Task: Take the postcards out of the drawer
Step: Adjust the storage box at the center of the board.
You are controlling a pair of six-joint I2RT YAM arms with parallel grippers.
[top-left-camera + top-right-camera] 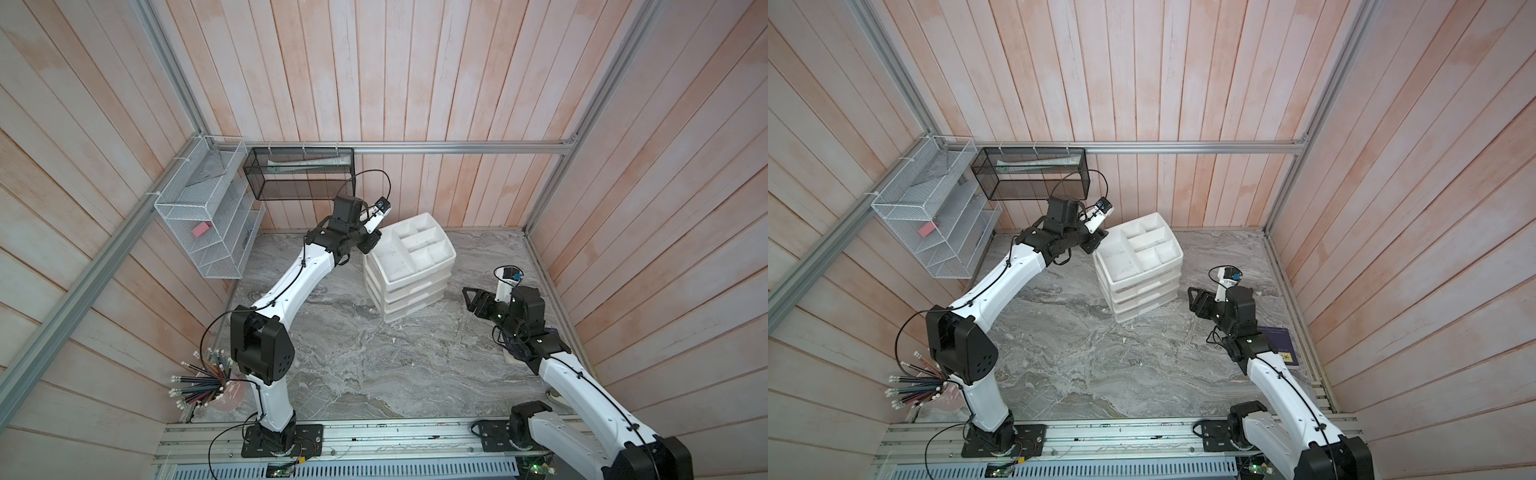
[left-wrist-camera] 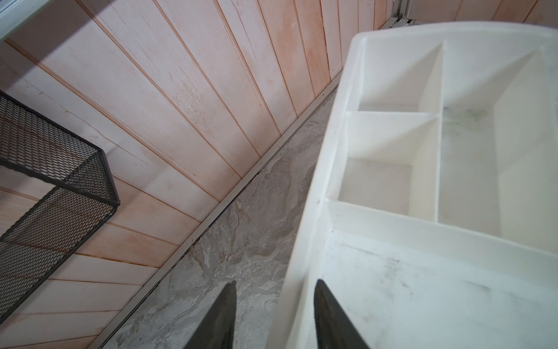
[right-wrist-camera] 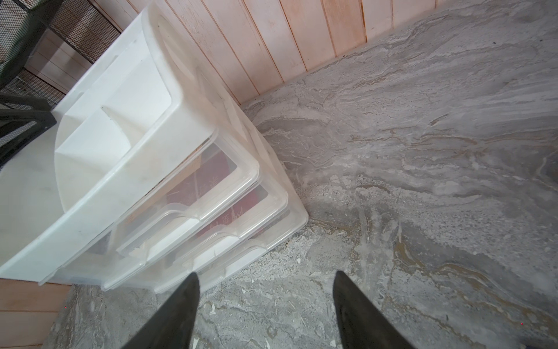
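White drawer unit (image 1: 409, 295) standing centre-far, all drawers sitting closed; its top tray (image 1: 395, 262) showing only white dividers; red postcards (image 3: 211, 178) showing dimly through the two upper clear drawer fronts, the cream card not being made out; left gripper (image 2: 275, 282) hanging half-open astride the tray's left rim, gripping nothing; right gripper (image 3: 265, 273) gaping wide, empty, just right of the unit; navy booklet (image 1: 1281, 345) lying half-hidden behind the right arm.

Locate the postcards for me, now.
In the right wrist view, red postcards show through the clear drawer fronts of the white drawer unit, which stands toward the back of the table.
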